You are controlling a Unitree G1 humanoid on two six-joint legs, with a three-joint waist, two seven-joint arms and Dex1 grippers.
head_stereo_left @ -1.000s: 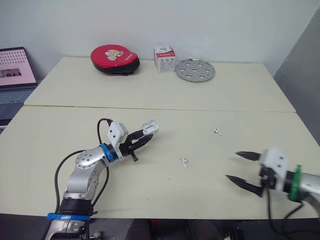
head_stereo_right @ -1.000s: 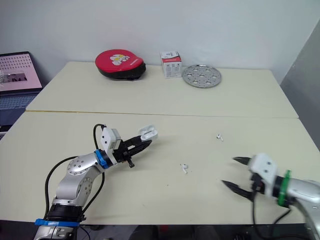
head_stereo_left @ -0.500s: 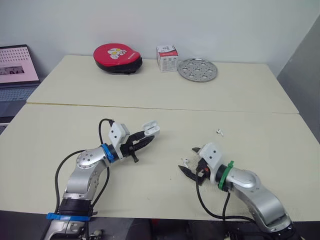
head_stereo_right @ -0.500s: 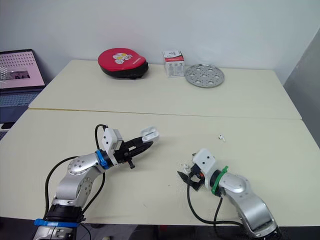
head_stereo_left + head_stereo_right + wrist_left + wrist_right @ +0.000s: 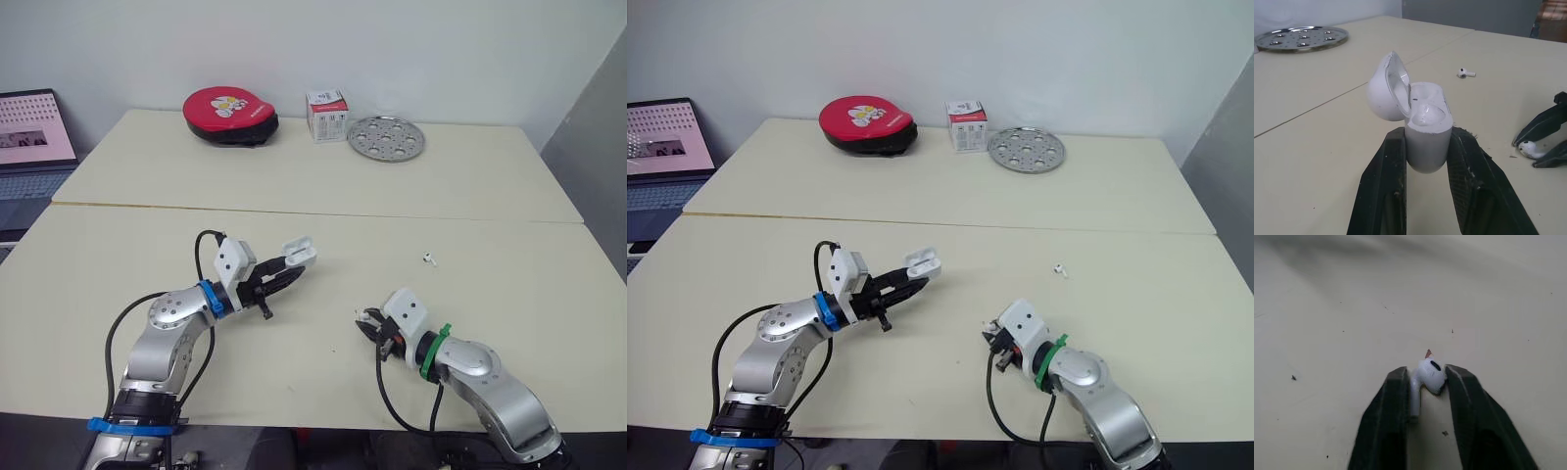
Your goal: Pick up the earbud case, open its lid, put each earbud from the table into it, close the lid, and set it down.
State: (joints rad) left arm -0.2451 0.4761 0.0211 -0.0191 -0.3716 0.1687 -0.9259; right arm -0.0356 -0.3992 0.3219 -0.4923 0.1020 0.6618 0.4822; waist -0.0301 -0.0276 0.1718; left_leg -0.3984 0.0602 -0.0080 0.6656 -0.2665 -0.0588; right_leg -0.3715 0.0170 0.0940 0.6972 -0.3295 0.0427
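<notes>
Earbud [image 5: 1430, 373] pinched in right end effector [image 5: 1426, 373]; left end effector [image 5: 1427, 133] grips earbud case [image 5: 1425, 144], lid [image 5: 1382, 90] open.

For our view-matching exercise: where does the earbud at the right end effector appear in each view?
Left eye view: earbud, centre foreground.
Right eye view: earbud, centre foreground.
Left wrist view: earbud beside the held earbud case.
Right wrist view: earbud between the black fingers.
Shared landmark: the right end effector gripping it.

Left — earbud case [image 5: 297, 253]; near earbud [image 5: 1429, 373] right of it, far earbud [image 5: 427, 258] behind.
</notes>
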